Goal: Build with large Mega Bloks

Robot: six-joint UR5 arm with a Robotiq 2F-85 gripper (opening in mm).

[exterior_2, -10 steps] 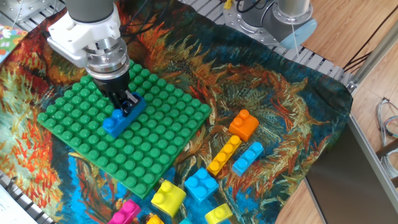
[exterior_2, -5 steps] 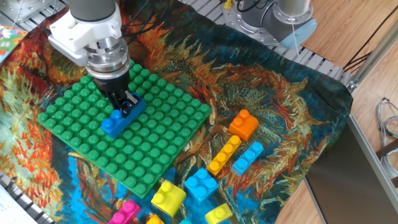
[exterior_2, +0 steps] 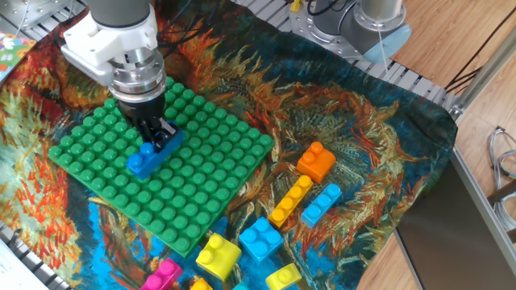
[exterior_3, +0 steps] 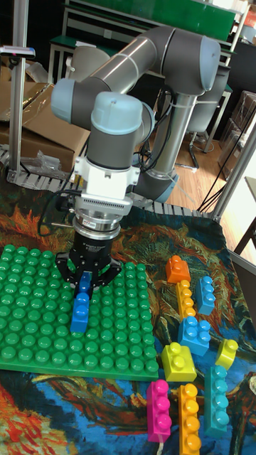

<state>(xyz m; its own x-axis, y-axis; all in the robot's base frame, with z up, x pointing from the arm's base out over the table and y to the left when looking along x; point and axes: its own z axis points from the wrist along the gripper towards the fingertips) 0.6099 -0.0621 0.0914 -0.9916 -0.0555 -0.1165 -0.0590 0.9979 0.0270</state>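
A long blue Mega Blok (exterior_2: 148,155) is held above the green studded plate (exterior_2: 210,169), left of the plate's middle. My gripper (exterior_2: 162,132) points straight down over its far end, with the fingers against both sides of that end, shut on it. In the tall fixed view the same blue brick (exterior_3: 80,307) sticks out toward the camera from between the fingers of the gripper (exterior_3: 85,279), above the plate (exterior_3: 121,334). It is not seated on the plate.
Loose bricks lie on the patterned cloth to the right of the plate: an orange one (exterior_2: 315,161), a long yellow one (exterior_2: 290,200), a light blue one (exterior_2: 321,204), a blue square (exterior_2: 260,238), a yellow square (exterior_2: 218,254) and a pink one (exterior_2: 161,276). The arm's base (exterior_2: 355,28) stands at the back.
The gripper and the blue brick have shifted slightly to the left and toward the plate's near side. The loose bricks have not moved.
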